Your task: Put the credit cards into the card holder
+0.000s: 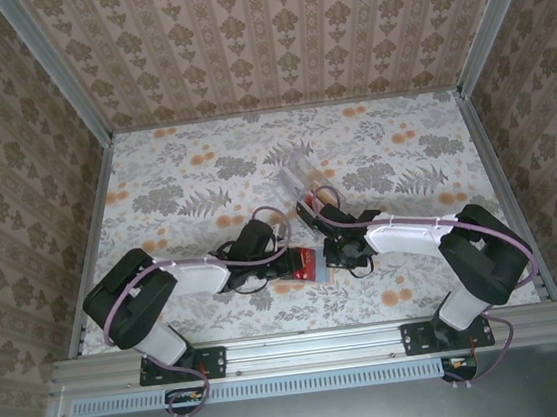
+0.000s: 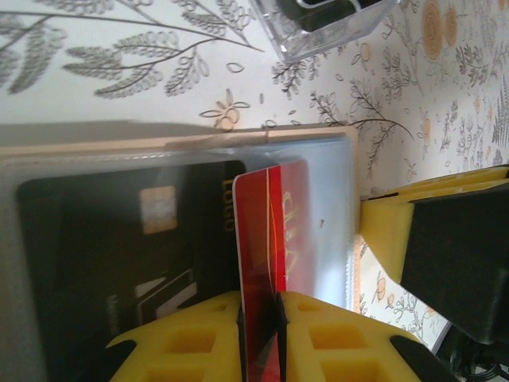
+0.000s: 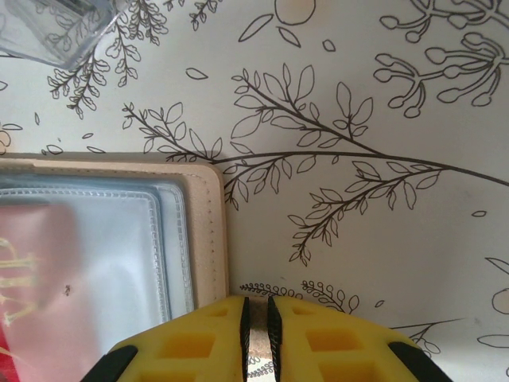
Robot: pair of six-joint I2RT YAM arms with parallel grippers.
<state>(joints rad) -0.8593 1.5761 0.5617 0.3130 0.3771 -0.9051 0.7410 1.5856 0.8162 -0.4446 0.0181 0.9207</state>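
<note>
We clamp the left gripper point(image 2: 258, 306) on an edge of the stiff, probably slick red card point(image 2: 270, 215), right gripper point(image 3: 256, 306) part open beside the card holder point(image 3: 208, 231).

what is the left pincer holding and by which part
The red card, its near edge pinched in the left pincer.

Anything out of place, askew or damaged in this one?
Nothing looks spilled or damaged. The red card, pinched between the left fingers, sits only partly inside the card holder, in its clear sleeve next to the black card. That looks like mid-insertion rather than a fault.
</note>
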